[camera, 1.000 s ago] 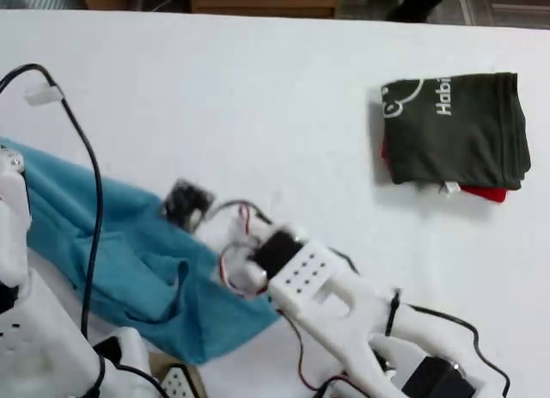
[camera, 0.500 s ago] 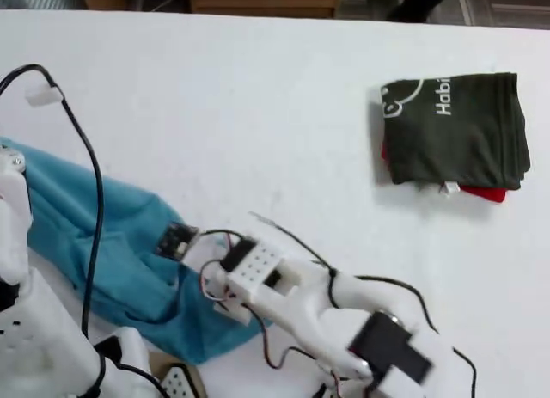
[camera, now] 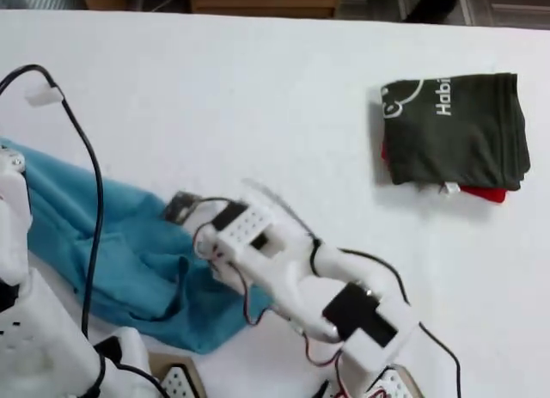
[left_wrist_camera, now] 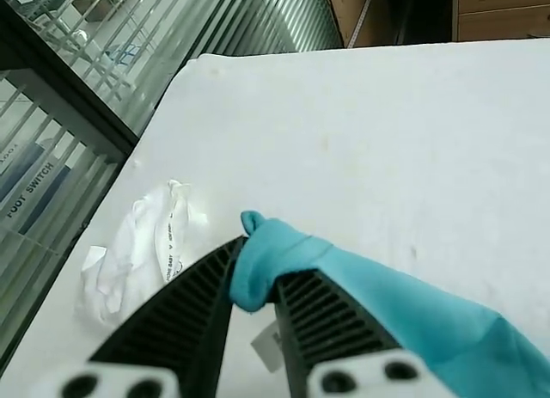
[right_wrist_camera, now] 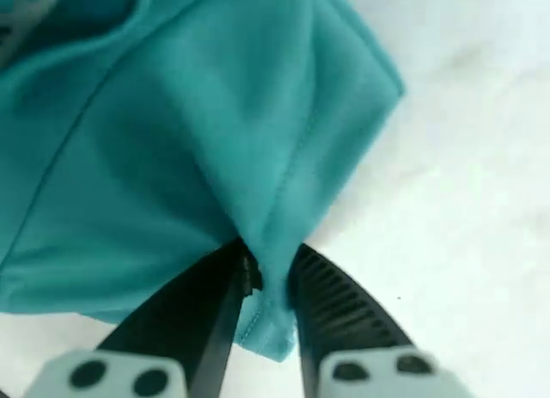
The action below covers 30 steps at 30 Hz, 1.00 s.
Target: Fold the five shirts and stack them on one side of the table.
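high view: the right tool (camera: 178, 207), pinching a fold of the teal shirt (camera: 133, 243) at the near left of the counter (camera: 258, 88), sits farther from the near edge than half a second ago. the left tool (left_wrist_camera: 256, 273) clamps the shirt's corner. the folded dark shirt (camera: 455, 127) stays far right.

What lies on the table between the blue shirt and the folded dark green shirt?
In the high view, mostly bare white table; the right arm ends at the blue shirt.
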Each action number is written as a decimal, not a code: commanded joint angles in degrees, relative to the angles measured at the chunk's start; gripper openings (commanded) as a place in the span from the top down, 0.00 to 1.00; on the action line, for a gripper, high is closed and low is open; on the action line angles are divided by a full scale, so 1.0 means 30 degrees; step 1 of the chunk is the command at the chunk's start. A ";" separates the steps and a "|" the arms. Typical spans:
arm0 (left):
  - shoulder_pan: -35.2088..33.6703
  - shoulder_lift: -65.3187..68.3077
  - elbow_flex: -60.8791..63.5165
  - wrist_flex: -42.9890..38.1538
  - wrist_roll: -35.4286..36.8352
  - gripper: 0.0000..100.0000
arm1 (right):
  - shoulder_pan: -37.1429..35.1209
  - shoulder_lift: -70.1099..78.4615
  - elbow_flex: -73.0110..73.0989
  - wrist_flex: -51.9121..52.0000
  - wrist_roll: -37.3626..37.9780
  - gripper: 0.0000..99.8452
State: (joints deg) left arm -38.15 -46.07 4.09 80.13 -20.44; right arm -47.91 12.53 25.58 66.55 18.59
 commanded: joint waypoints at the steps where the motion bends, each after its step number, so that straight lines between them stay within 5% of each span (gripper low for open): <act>1: -0.0176 -0.0147 0.0337 -0.0352 -0.0176 0.98 | 0.2681 -0.0513 -0.1084 0.0220 0.1700 0.98; 12: -0.0059 -0.0234 0.5817 -0.0850 -0.1201 0.98 | 1.2381 0.1040 -1.1223 0.1216 0.5744 0.98; 24: 0.2344 -0.0264 1.4081 -0.3165 -0.1231 0.98 | 1.3582 1.0271 -2.3179 0.2388 0.6037 0.97; 30: 0.2344 -0.0264 1.7480 -0.6447 -0.1231 0.98 | 1.3377 1.0535 -2.9099 0.7663 0.2432 0.80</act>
State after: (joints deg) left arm -31.56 -45.98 53.93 65.27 -23.69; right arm -7.82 45.23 -51.96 83.34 29.05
